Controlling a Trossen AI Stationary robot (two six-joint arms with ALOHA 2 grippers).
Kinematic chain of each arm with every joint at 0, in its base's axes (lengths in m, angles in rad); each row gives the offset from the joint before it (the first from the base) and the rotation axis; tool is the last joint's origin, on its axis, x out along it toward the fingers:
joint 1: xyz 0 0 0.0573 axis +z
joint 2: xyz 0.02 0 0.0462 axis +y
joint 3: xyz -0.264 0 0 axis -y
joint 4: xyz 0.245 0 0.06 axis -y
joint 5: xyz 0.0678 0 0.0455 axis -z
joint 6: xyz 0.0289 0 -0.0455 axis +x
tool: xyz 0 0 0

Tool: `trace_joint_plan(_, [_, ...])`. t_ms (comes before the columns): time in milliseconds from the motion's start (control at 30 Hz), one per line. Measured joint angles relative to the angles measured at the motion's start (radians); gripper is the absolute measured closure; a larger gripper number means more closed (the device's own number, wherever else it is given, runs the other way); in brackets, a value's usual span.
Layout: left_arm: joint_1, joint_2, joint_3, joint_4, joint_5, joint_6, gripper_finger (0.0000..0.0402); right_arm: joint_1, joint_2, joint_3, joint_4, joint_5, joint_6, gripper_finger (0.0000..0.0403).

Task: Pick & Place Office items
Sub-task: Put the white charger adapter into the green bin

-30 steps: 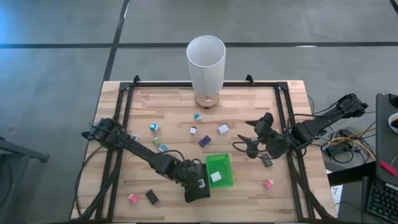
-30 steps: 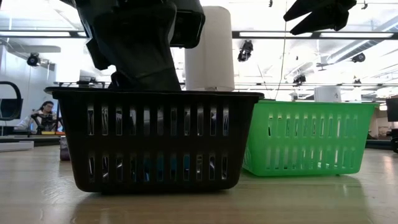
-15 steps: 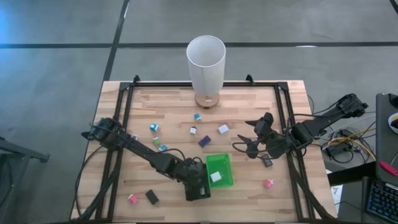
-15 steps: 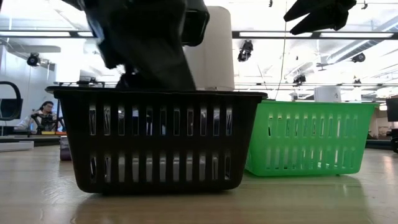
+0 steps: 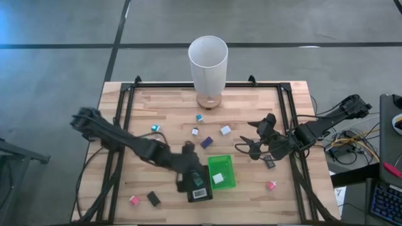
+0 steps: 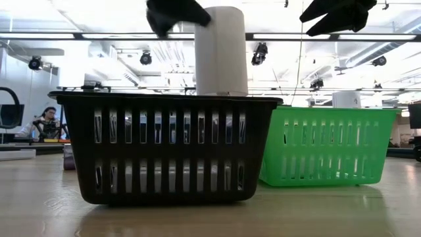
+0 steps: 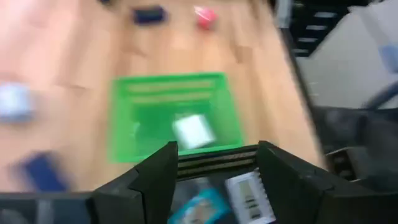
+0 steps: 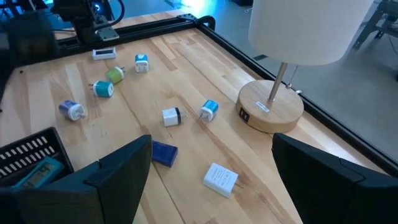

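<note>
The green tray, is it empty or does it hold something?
Not empty. The green tray holds one white block, seen from above.

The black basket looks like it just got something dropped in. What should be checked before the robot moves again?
1. Left tool clear above the black basket: ok, raised over it in the low view.
2. Left tool empty: ok, nothing between its open fingers.
3. Items inside the black basket: ok, a teal item lies in it.
4. Green basket upright beside the black one: ok, holding a white block.
5. Right tool out of the way: ok, open, hovering right of the green basket.
6. Items left on the table: not ok, the pink block and others remain.
</note>
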Motion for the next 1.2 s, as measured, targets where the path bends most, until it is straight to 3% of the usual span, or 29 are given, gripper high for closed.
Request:
trace_joint_plan(133, [-0.005,-0.139,-0.081,-0.05,-0.195,0.022,0.0177,0.0,0.0,0.0,0.001,0.0,0.0,0.0078])
trace_joint_plan(267, [-0.011,-0.277,-0.219,0.037,-0.283,0.021,0.0177,0.0,0.0,0.0,0.001,0.0,0.001,0.0078])
trace_joint_plan(500, [-0.011,-0.461,-0.558,0.477,-0.298,0.078,0.0177,0.0,0.0,-0.019,0.002,0.0,0.056,0.0078])
trace_joint_plan(767, [-0.01,-0.56,-0.877,1.081,-0.299,0.25,0.0177,0.0,0.0,-0.049,0.002,0.013,0.072,0.0078])
trace_joint_plan(900, [-0.01,-0.593,-0.941,1.204,-0.301,0.261,0.0177,-0.001,0.0,-0.051,0.002,0.07,0.068,0.0078])
trace_joint_plan(1100, [-0.009,-0.612,-0.949,1.202,-0.305,0.198,0.0177,-0.034,0.0,-0.045,0.007,0.083,0.053,0.0078])
trace_joint_plan(1200, [-0.007,-0.61,-0.948,1.202,-0.373,0.204,0.0177,-0.041,0.0,-0.045,0.01,0.073,0.053,0.0078])
